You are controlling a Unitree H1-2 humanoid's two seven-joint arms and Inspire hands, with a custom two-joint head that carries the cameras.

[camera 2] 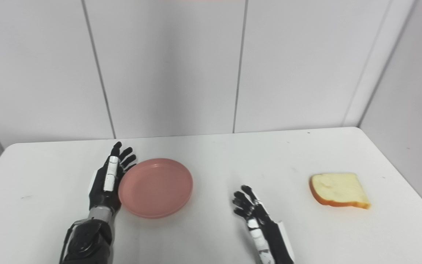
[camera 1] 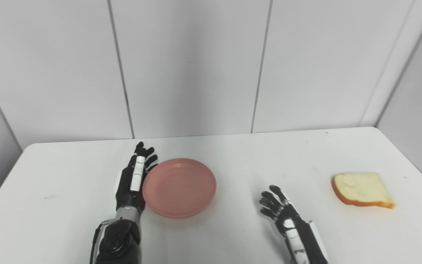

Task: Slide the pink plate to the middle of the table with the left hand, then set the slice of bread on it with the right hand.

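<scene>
Two hands of mine rest over one big white table [camera 1: 68, 183]. On it, left of the middle, sits the pink plate [camera 1: 179, 187]. My left hand [camera 1: 133, 179] stands on its edge, fingers straight and apart, pressed against the plate's left rim, holding nothing. My right hand [camera 1: 283, 212] is spread too, and holds nothing. The slice of bread [camera 1: 362, 190] lies flat, far off to the right.
</scene>
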